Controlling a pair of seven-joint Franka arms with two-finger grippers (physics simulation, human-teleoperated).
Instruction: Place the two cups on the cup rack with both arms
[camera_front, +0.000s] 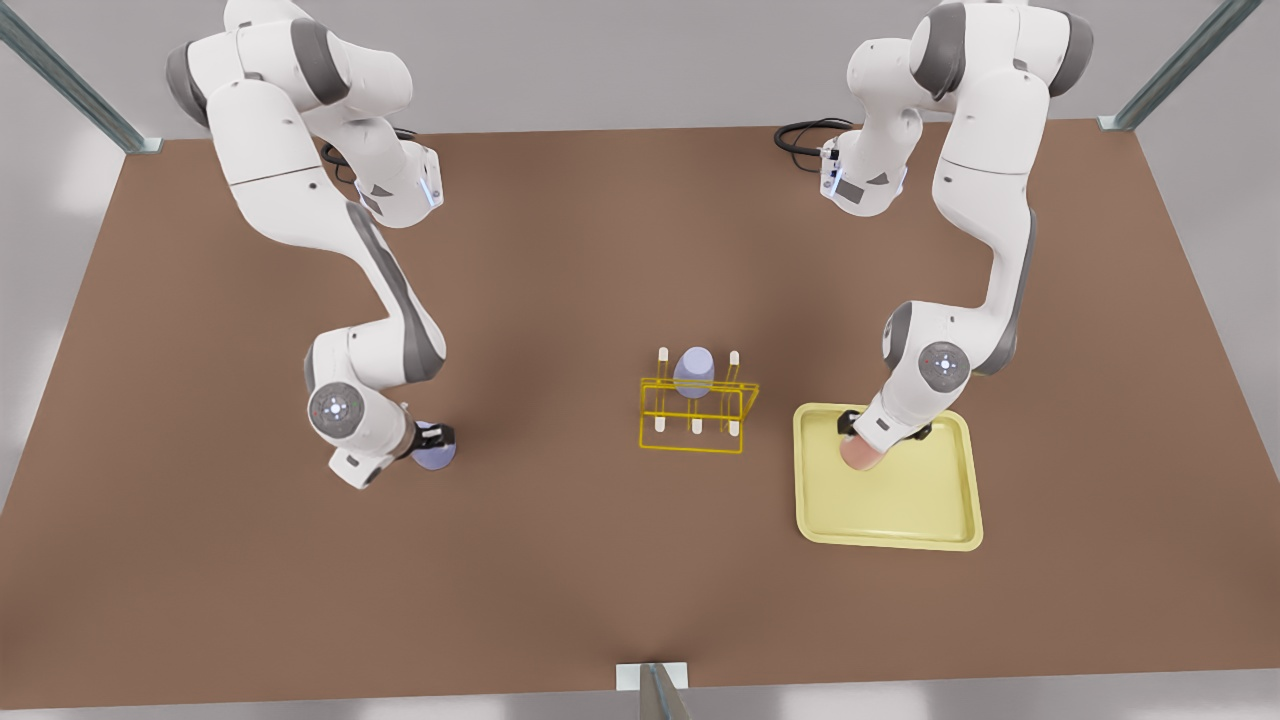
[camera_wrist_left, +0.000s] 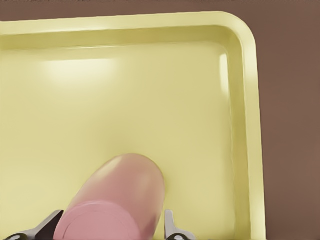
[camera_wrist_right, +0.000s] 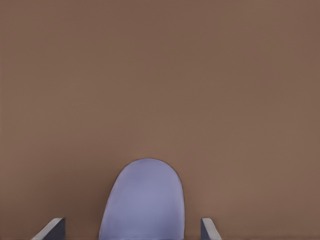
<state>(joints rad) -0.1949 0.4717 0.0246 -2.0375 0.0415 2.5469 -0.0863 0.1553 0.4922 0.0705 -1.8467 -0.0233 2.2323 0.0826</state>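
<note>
The left gripper (camera_front: 868, 440) is down on the yellow tray (camera_front: 940, 520) at the front view's right, jaws closed on the pink cup (camera_front: 860, 455), gripping its sides. Over at the left, the right gripper (camera_front: 432, 440) straddles a lavender cup (camera_front: 436, 456) on the brown counter (camera_front: 600, 560), jaws open and clear of it. Between them the wire rack (camera_front: 697, 418) holds another lavender cup (camera_front: 694, 370).
</note>
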